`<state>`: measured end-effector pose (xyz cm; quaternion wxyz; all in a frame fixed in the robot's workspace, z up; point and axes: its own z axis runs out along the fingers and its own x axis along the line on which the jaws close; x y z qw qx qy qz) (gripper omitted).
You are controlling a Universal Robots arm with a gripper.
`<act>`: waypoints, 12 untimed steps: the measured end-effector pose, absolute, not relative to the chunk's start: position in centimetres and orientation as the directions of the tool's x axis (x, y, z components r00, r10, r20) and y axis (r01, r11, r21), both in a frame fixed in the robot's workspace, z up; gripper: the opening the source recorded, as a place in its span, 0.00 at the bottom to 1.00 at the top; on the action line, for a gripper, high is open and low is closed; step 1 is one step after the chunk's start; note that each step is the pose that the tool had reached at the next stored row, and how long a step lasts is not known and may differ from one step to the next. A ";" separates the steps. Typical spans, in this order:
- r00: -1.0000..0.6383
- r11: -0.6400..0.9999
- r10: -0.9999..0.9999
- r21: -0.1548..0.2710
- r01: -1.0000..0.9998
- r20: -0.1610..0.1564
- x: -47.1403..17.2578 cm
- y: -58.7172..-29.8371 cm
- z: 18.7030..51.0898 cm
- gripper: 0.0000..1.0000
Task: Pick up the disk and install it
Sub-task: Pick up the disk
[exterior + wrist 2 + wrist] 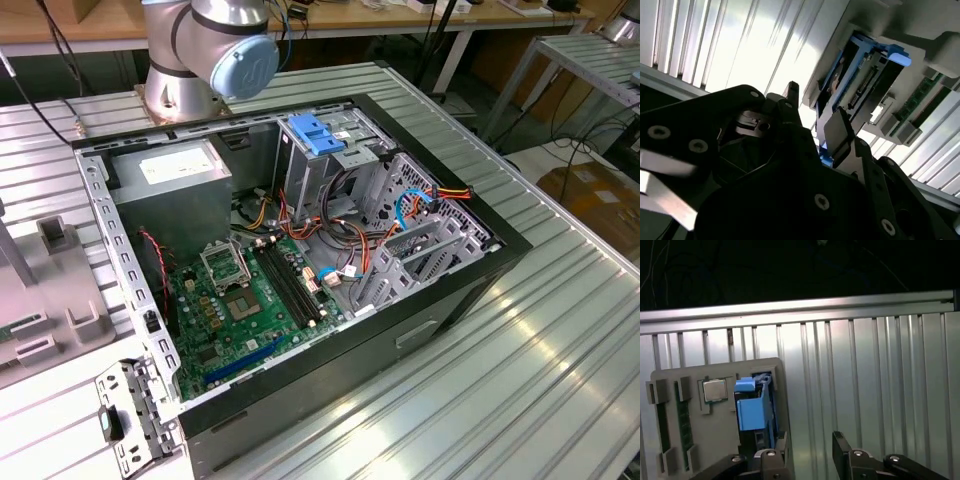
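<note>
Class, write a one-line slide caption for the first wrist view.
Open gripper hovers near the blue-railed disk, slotted in a grey holder on the ribbed metal table.

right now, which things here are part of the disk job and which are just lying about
Job:
- disk, standing in the grey tray
- gripper, open, near the disk
- open case

Lying about:
- chip, in the same tray
- memory sticks, in the same tray
- power supply, inside the case
</note>
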<state>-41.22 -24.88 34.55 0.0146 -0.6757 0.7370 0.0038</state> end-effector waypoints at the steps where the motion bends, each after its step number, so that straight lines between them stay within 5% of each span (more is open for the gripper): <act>1: -0.086 0.087 -0.996 -0.014 -0.996 -0.027 -41.2 -25.9 34.5 0.48; 12: -0.058 0.059 -0.998 -0.014 -0.998 -0.025 -41.2 -29.5 33.4 0.48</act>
